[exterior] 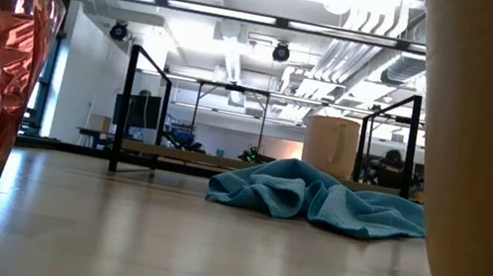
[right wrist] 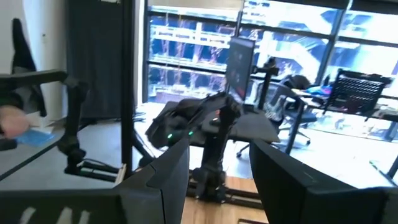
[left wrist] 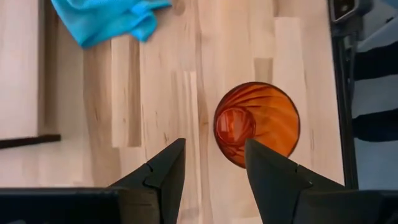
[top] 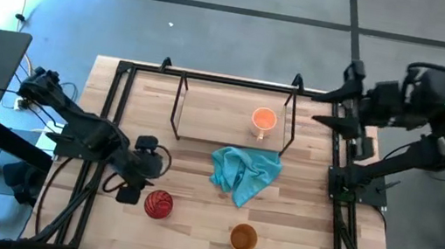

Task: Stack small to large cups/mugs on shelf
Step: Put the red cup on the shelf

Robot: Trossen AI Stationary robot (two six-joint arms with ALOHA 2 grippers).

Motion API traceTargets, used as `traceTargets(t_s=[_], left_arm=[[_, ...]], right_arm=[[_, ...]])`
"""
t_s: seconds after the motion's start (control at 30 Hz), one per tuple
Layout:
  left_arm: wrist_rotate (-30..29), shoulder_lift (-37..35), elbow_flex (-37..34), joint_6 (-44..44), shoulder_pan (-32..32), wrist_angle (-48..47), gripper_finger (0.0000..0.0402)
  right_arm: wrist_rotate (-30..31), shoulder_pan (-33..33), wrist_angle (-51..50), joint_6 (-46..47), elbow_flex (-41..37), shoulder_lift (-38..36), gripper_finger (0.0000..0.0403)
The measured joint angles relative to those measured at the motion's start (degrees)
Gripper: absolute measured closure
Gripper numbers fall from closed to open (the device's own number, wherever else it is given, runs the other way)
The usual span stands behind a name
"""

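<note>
I am looking across a pale wooden table (top: 190, 226) with black rails, set on a grey floor, with an open office of desks and ceiling lights beyond it.

Nearest the front edge stands the amber-brown cup (top: 244, 237), upright, and from above I see nothing inside it. To its left, also near the front, sits the red ribbed cup (top: 158, 204), upright, with only its own glossy bottom visible through the mouth in the left wrist view. The left gripper (top: 140, 185) hovers just above and beside that cup, its dark fingers (left wrist: 163, 177) spread apart and holding nothing; the cup (left wrist: 256, 123) lies just ahead of the gap between them.

Further back, near the middle of the table, a teal cloth (top: 244, 172) lies crumpled. Behind it is the shelf (top: 224, 116), a low black frame with a light board, and on the right part of that board stands the orange mug (top: 264, 121), upright, its handle towards the front. I cannot tell what, if anything, is inside it.

The right gripper (top: 331, 110) is moving, raised over the table's right rear corner, fingers parted and empty.

I can read no labels or writing anywhere.
</note>
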Motion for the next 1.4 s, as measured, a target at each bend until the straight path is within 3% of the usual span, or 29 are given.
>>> traceTargets(t_s=[0.73,1.4], left_arm=[[2.81,14.95,-0.02,-8.45,0.13,3.56,0.0247],[2.40,17.78,-0.02,-8.31,0.13,3.09,0.0248]], right_arm=[[-0.05,0.00,-7.11,-3.05,0.00,-6.62,0.0242],[-2.03,0.00,-8.01,-2.83,0.00,-7.90,0.0242]])
